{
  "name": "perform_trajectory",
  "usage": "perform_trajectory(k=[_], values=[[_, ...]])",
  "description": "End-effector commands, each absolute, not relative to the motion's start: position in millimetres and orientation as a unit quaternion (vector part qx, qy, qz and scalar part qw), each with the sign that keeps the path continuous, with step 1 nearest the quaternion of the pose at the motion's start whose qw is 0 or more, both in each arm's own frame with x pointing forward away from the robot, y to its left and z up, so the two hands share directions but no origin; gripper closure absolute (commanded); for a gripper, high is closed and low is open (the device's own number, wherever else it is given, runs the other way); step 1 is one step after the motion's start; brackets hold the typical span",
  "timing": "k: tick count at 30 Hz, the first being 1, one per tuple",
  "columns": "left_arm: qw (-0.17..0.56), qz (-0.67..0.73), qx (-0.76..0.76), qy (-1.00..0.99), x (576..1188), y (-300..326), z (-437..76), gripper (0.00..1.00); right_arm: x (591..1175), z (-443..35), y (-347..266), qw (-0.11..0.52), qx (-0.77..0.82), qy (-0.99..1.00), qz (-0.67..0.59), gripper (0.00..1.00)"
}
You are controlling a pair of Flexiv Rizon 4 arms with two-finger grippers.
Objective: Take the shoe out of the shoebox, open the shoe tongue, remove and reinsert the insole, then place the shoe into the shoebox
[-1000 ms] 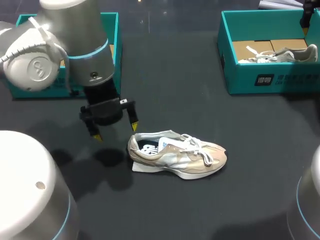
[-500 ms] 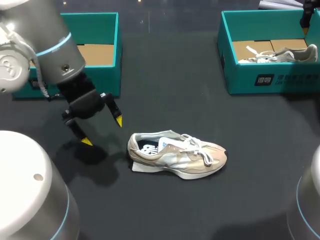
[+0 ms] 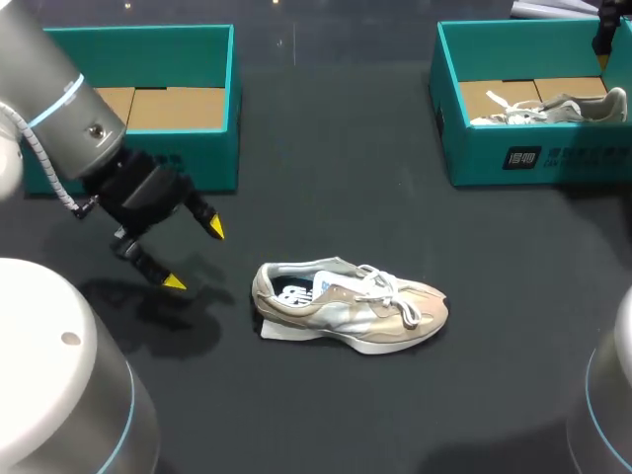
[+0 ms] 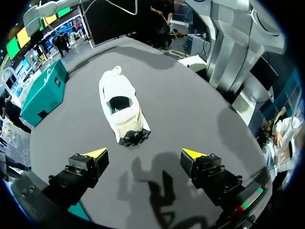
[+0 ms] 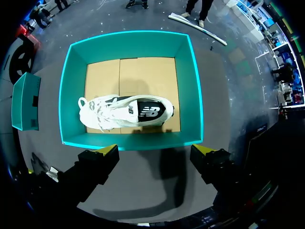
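The left shoebox (image 3: 197, 158) stands with only its cardboard floor showing, so I judge the first step done: the shoe is out. My left gripper (image 3: 195, 255) hangs open and holding nothing, well above the desk (image 3: 346, 415), between that box and the shoe (image 3: 346, 306) and near its heel.

The shoe sits upright on the desk, heel toward my left gripper, well apart from both boxes. A printed insole shows inside its mouth. The shoe's own white sole pokes out under the heel. Whether the tongue has been opened I cannot tell, so the insole work may be unfinished. The return to the box is certainly left.

The right shoebox (image 3: 513, 148) holds a second shoe (image 3: 553, 107), and my right gripper (image 5: 155, 150) hovers open above it.

The desk is dark, matte and flat.
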State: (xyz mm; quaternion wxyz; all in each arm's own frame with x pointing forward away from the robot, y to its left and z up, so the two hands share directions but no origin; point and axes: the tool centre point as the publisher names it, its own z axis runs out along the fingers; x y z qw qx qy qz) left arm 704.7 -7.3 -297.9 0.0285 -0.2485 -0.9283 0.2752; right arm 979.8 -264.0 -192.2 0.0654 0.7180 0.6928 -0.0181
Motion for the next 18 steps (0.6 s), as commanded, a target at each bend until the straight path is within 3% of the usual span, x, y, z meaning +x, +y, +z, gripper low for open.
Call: perform_trajectory(k=[1, 8, 18], values=[[0.027, 0.308, -0.208, -0.928, 703, -4, -308, 0.00, 980, -192, -264, 0.065, 0.718, 0.692, -0.018, 0.00], [-0.006, 0.352, -0.173, -0.920, 691, 2, -325, 0.00, 980, -192, -264, 0.065, 0.718, 0.692, -0.018, 0.00], [0.015, 0.384, -0.162, -0.909, 691, 3, -330, 0.00, 980, -192, -264, 0.065, 0.718, 0.692, -0.018, 0.00]])
